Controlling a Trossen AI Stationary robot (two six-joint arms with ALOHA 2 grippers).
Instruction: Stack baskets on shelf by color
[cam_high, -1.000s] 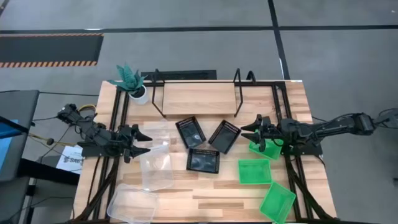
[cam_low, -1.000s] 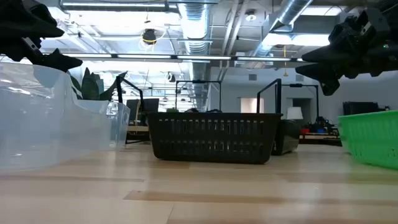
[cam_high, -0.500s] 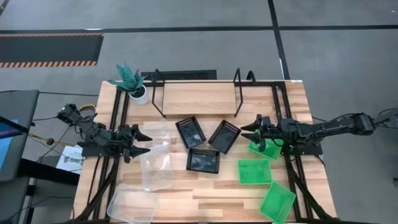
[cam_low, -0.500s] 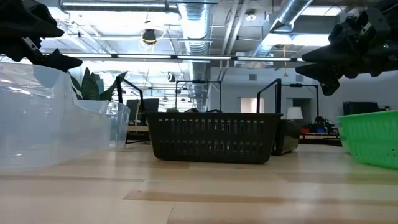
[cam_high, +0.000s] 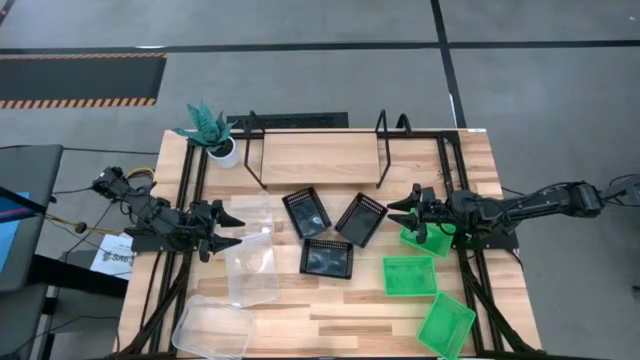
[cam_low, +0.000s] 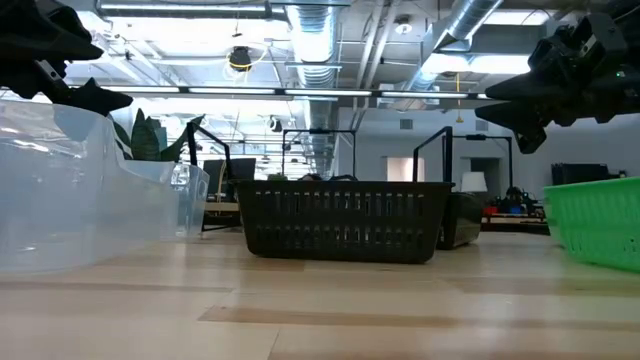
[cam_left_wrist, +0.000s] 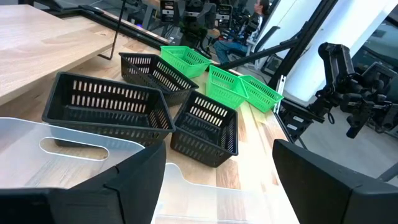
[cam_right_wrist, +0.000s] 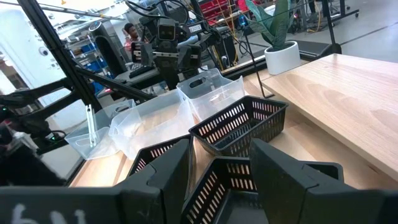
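Observation:
The shelf (cam_high: 315, 158), a light board on a black hoop frame, stands at the table's far middle. Three black mesh baskets (cam_high: 327, 257) rest on their bottoms in the middle; they also show in the left wrist view (cam_left_wrist: 106, 106). Three green baskets (cam_high: 409, 275) lie at the right. Three clear baskets (cam_high: 252, 272) lie at the left. My left gripper (cam_high: 241, 231) is open and empty, hovering over the far clear basket (cam_left_wrist: 81, 155). My right gripper (cam_high: 391, 213) is open and empty, hovering between the right black basket (cam_right_wrist: 239, 124) and the far green basket (cam_high: 425, 238).
A white pot with a green plant (cam_high: 222, 150) stands at the shelf's left end. Black frame rails (cam_high: 190, 200) run along the table's left and right sides. Bare wood (cam_high: 330, 315) shows at the near middle. People sit in the room beyond the table.

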